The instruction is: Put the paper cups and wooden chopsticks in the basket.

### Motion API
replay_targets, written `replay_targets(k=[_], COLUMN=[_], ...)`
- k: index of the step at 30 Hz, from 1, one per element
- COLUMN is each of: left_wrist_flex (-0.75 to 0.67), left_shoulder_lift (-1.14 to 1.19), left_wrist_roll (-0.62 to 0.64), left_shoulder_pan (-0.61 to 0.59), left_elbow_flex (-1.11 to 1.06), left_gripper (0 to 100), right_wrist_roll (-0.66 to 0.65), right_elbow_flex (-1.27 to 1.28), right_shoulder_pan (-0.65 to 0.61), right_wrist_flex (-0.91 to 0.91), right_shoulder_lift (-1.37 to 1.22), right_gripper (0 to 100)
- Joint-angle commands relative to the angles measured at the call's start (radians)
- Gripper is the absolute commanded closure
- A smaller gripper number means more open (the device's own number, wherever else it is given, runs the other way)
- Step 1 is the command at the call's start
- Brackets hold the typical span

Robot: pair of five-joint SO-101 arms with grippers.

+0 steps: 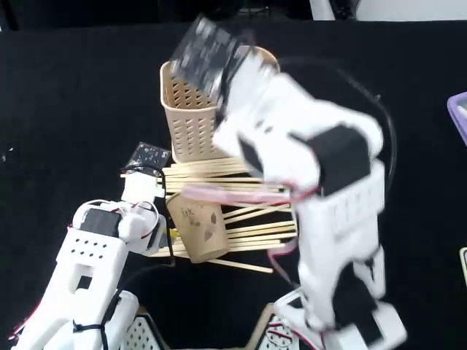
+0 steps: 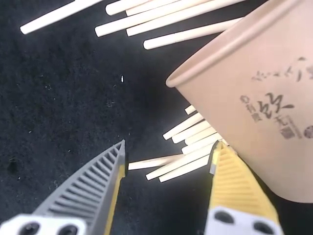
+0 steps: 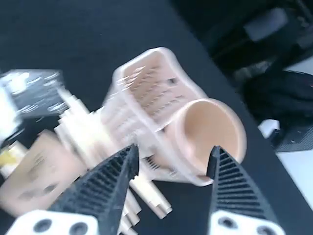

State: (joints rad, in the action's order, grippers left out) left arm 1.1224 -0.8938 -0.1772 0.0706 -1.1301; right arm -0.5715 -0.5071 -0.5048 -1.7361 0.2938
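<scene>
- Paper cup (image 1: 197, 227) is lying on its side on the wooden chopsticks (image 1: 248, 219), at the eight o'clock edge of the heap in the middle of the black table (image 1: 73, 95).
- Basket (image 1: 191, 124) is sitting at twelve o'clock from that heap, right against the nearest sticks, and a second cup (image 3: 210, 132) is already resting inside it.
- Left gripper (image 2: 169, 145) is hovering low at the heap's nine o'clock side, claws spread wide and gripping nothing. Stick ends are lying between them, and the yellow-faced claw is sitting just beside the cup wall.
- Right gripper (image 3: 173, 149) is hanging over the basket mouth, claws spread too, carrying nothing.
- To my eye, the step in hand is the right one picking up that lying cup. Doing it well means shifting towards six o'clock so the claws are straddling the cup wall rather than the sticks underneath. Then it is squeezing gently, since thin paper crumples under a hard pinch, and lifting clear before swinging to twelve o'clock.
- The right arm (image 1: 328, 182) is looming over the basket and much of the heap, so the left one probably needs to be backing off towards nine o'clock first.
- A reddish cable (image 1: 233, 195) is draping across the sticks and could be snagging.
- A purple object (image 1: 458, 117) is sitting far off at the three o'clock edge, out of the action.
</scene>
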Motion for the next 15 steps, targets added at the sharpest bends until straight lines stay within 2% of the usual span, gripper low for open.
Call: replay_targets(k=[1, 8, 11, 15], left_wrist_flex=[0.003, -0.005, -0.029, -0.104], left_shoulder_lift=[-0.015, -0.015, -0.015, -0.015], left_wrist_roll=[0.006, 0.009, 0.051, 0.107], left_shoulder_pan=[-0.111, -0.453, -0.552, -0.687], left_elbow_flex=[0.059, 0.147, 0.160, 0.162], left_gripper=[72, 72, 72, 72], right_wrist_roll=[0.005, 0.005, 0.028, 0.146], right_elbow_flex=[0.335, 0.938, 1.066, 1.095], right_shoulder_pan=[-0.097, -0.181, -0.207, -0.204], right_wrist_flex=[-0.005, 0.327, 0.476, 0.654], right_shoulder_lift=[0.174, 0.312, 0.295, 0.222], right_gripper=[76.2, 76.2, 76.2, 76.2])
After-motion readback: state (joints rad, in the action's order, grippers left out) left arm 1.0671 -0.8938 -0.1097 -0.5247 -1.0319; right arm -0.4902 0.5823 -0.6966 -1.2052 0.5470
